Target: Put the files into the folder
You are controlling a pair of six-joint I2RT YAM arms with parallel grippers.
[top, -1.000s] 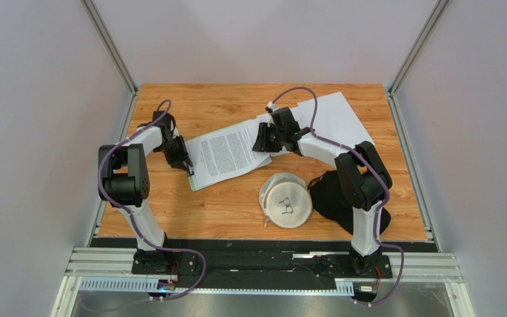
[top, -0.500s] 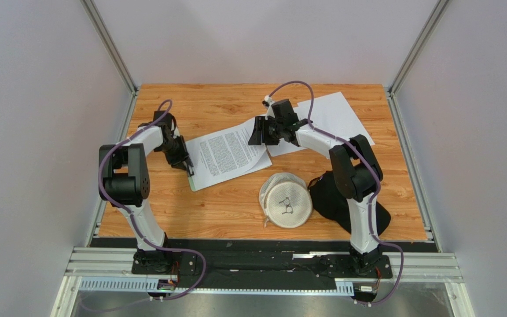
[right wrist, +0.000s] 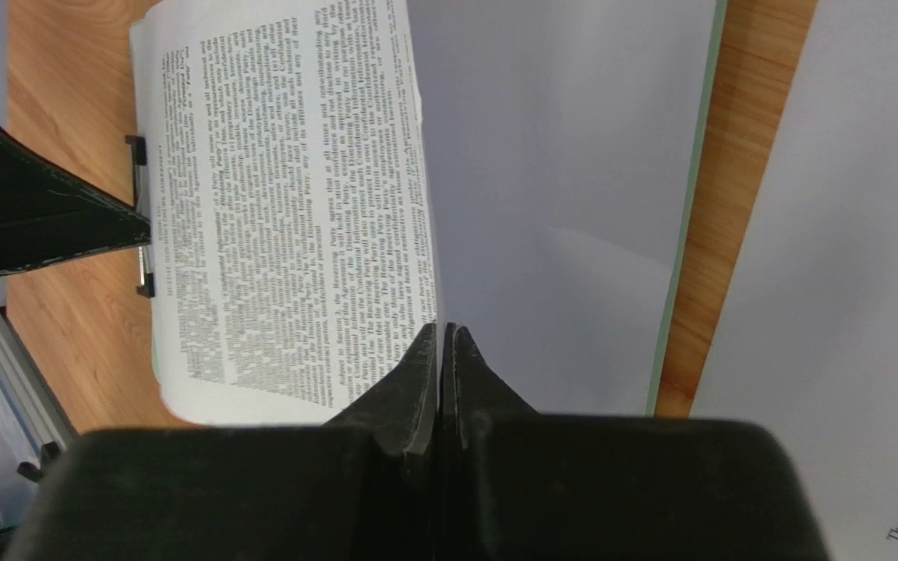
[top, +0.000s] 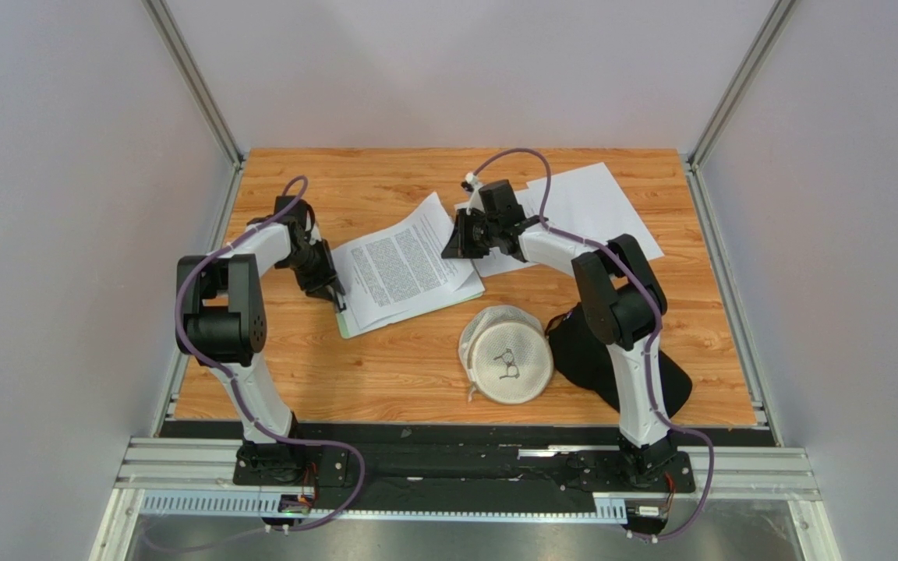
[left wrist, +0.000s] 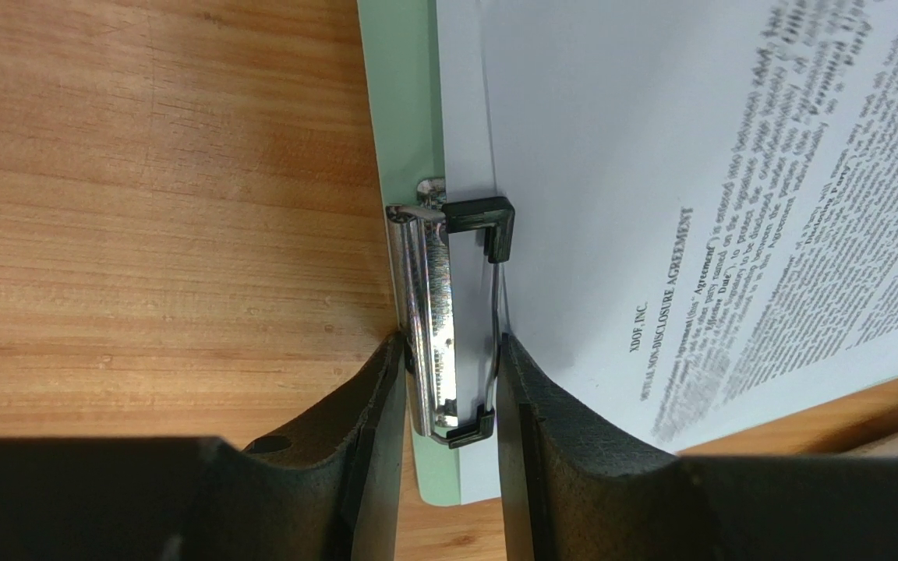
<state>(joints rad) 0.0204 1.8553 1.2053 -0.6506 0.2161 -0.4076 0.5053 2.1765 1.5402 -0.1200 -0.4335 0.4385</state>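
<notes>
Left gripper [left wrist: 451, 362]: jaws clamped on the metal clip [left wrist: 428, 269], apparently holding it open on the green folder [left wrist: 401, 105], left of centre on the table [top: 419, 362]. Right gripper [right wrist: 443, 333]: jaws together, pinching the printed sheet [right wrist: 290, 175] by its right edge, likely to feed it under.

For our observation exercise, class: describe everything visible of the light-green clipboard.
The flat, light-green, plastic-looking rectangular clipboard lies on the wooden table, left of centre, slightly skewed. Most of it is covered by white paper sheets; only thin green borders show. A silver metal clip with black ends sits on its short left edge, clasped from both sides by the left claw. The top printed sheet curls up off it, its far edge pinched in the shut right claw.
</notes>
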